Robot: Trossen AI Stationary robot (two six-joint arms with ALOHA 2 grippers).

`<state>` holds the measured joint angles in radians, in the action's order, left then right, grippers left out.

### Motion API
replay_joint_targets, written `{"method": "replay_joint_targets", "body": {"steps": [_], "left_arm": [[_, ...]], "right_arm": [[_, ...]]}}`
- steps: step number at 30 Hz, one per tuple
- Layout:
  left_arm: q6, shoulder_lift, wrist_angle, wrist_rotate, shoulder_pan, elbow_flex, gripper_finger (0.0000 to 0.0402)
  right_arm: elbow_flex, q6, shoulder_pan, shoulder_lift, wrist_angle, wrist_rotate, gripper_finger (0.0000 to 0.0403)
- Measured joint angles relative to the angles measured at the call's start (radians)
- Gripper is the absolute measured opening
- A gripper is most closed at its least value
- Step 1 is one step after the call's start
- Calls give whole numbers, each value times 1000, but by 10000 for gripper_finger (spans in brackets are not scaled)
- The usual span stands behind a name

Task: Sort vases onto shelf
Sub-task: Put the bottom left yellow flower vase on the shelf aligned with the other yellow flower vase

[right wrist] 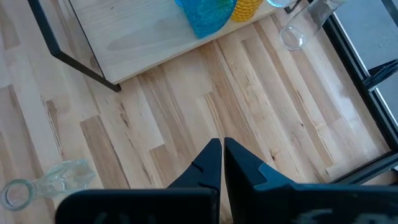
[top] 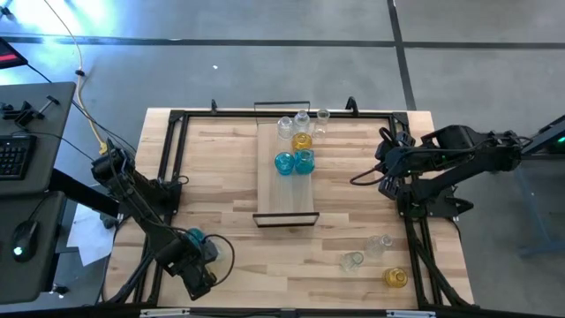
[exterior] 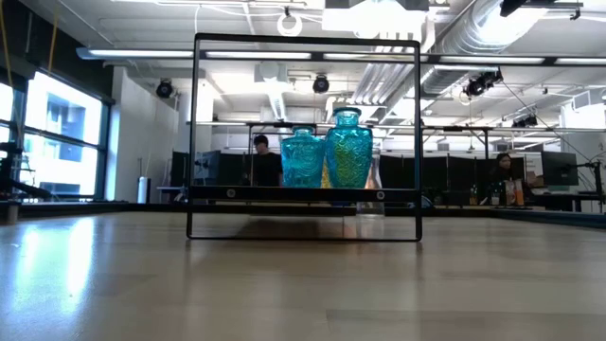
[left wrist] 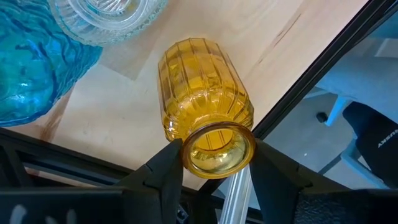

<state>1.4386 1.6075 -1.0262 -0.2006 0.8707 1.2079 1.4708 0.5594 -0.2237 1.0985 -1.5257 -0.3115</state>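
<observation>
A teal vase (left wrist: 28,68) and a clear one (left wrist: 102,18) crowd the left gripper (left wrist: 214,163), closed on the mouth of an amber vase (left wrist: 202,99) upright at the table's (top: 221,177) near-left corner, mouth toward the wrist; shelf (top: 284,190) carries five vases at its far end; right gripper (right wrist: 222,163) pinched empty beside it.

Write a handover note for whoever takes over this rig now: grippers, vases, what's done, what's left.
Left gripper: at the near-left corner, closed on an amber vase. A teal vase and a clear vase are beside it.
Right gripper: shut, empty, over the table right of the shelf.
Done: shelved teal pair, shelved amber and shelved clear pair, all at the far end.
Left: the corner three, a clear one off the shelf's far end, two fallen clear ones and a near-right amber.
</observation>
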Motion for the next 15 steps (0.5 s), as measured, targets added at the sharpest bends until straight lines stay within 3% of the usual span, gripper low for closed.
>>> {"method": "replay_joint_targets", "body": {"steps": [15], "left_arm": [[28, 0, -9, 0, 0, 103, 147]], "right_arm": [[0, -11, 0, 0, 0, 0, 0]]}}
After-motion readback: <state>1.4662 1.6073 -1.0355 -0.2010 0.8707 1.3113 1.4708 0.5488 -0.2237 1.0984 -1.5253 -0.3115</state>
